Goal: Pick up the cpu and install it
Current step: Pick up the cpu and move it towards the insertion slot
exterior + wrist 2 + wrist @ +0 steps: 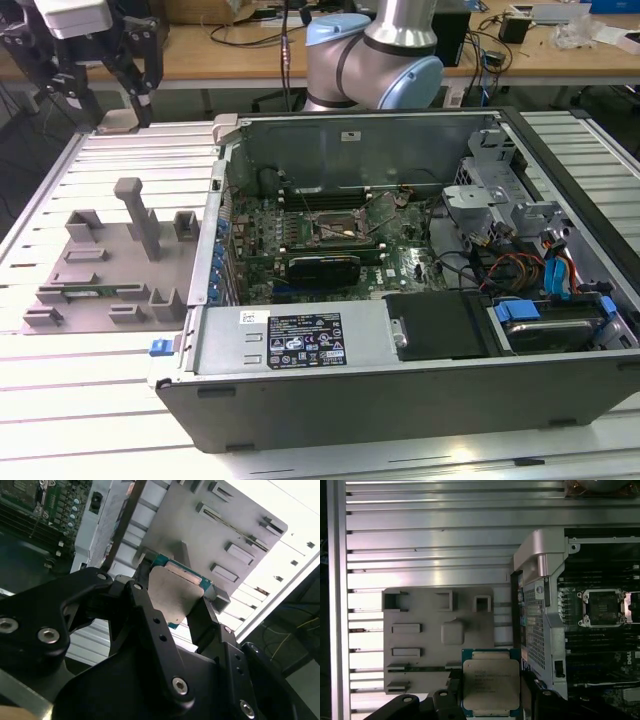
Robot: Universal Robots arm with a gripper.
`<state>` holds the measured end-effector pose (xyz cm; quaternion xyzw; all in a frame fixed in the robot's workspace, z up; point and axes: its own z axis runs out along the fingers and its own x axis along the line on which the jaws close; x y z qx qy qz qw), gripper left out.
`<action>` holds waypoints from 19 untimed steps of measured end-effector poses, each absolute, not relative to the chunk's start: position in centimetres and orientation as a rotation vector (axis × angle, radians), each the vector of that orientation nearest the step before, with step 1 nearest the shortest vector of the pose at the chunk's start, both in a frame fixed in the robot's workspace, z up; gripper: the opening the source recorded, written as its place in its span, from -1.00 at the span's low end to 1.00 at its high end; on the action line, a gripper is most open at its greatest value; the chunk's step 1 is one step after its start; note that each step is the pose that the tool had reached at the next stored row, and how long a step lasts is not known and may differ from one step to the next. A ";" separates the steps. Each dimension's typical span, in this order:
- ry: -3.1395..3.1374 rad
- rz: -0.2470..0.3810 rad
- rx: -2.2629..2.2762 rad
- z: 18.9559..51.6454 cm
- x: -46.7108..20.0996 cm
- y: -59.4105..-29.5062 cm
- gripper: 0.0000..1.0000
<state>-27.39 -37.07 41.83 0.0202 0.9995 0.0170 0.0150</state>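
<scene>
The cpu (491, 682) is a small square chip with a silver top and a green rim, and my gripper (491, 696) is shut on it, one black finger on each side. In the second wrist view the cpu (176, 594) sits between the fingers (145, 600) above the grey fixture plate (220, 525). The exterior view puts my gripper (108, 92) high at the far left, above the back of the fixture plate (110, 262) and left of the open computer case (225, 135). The motherboard's dark socket (340, 228) (602, 607) lies open inside the case.
The grey fixture plate carries raised blocks, a tall post (140, 215) and a thin green memory stick (420, 668). The case wall (535, 565) stands between the plate and the motherboard. The arm's base (375, 50) stands behind the case. Drive bays and cables (540, 260) fill the case's right side.
</scene>
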 end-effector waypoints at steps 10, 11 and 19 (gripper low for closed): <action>3.110 0.053 0.063 41.8 -24.9 -37.1 0.09; 3.110 0.053 0.063 41.8 -24.6 -37.1 0.09; 3.110 0.053 0.063 41.8 -21.8 -37.2 0.09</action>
